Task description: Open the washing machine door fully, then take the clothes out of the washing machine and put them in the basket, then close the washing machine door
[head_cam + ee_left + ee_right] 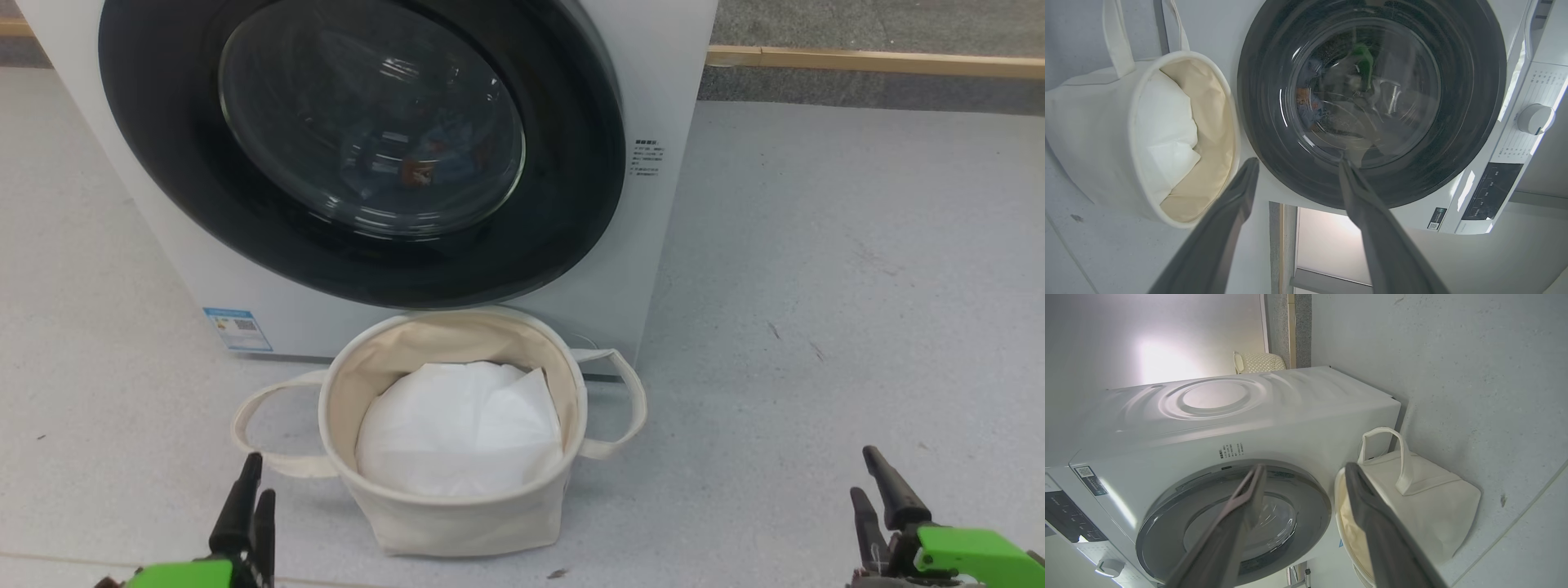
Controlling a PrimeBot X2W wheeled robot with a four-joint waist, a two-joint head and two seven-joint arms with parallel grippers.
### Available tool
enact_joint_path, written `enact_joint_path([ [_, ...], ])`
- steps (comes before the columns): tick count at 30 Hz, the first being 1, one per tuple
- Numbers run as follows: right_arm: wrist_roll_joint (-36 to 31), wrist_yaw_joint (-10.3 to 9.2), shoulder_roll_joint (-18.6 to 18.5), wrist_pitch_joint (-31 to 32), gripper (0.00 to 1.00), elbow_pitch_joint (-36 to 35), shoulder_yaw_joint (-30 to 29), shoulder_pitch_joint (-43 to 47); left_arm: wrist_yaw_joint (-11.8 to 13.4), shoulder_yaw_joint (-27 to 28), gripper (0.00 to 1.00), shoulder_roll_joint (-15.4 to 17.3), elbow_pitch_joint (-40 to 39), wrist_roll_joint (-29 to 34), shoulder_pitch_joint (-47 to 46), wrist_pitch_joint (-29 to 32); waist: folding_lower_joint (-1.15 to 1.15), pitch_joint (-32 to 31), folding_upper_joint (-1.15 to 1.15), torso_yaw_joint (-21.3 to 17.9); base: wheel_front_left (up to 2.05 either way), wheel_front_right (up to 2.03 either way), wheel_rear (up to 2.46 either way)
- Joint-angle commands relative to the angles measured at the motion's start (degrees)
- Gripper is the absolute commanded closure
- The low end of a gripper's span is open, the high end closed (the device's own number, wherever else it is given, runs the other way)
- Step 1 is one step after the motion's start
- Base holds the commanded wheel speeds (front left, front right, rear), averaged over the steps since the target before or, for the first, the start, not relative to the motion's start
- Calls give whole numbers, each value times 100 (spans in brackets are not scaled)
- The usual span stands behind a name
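Grey speckled floor [816, 245], wood skirting strip [873, 61] at the far edge. Washing machine [669, 98]: white, boxy. Washing machine door [163, 188] shut, glossy black rim round a bulging glass bowl. Clothes [420, 167] are inside the drum, seen through the glass as blue fabric with an orange patch. Basket [457, 523] sits on the floor just in front of the machine, below the door: round cream canvas tub, 2 loop handles, crumpled white sheet [457, 433] inside.

Head view gives the blue label sticker [237, 328] at the machine's lower corner. Left wrist view adds the control panel: round white knob [1535, 118], dark display strip [1492, 192]. Right wrist view adds the side panel [1212, 394], stamped with concentric rings.

Left gripper [1298, 163]: 2 dark fingers spread, nothing between them. Right gripper [1305, 468]: same, spread and empty. Neither touches anything.
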Motion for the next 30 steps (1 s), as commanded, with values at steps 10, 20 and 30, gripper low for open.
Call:
enact_joint_path([
  [10, -306, 10, -126, -175, 0, -293, -21, -435, 5, -156, 0, 122, -286, 357, -468, -165, -1, 11, 0, 22, 0, 0, 0],
  [20, -997, 13, -311, -434, 0, -452, 143, -495, 13, -505, 0, 299, -272, 1066, -627, -454, -1, -2, 0, 52, 0, 0, 0],
  [30, -1923, 17, -595, -703, 0, -602, 526, -582, 108, -863, 0, 469, -209, 1977, -834, -705, -1, 6, 0, 76, 0, 0, 0],
])
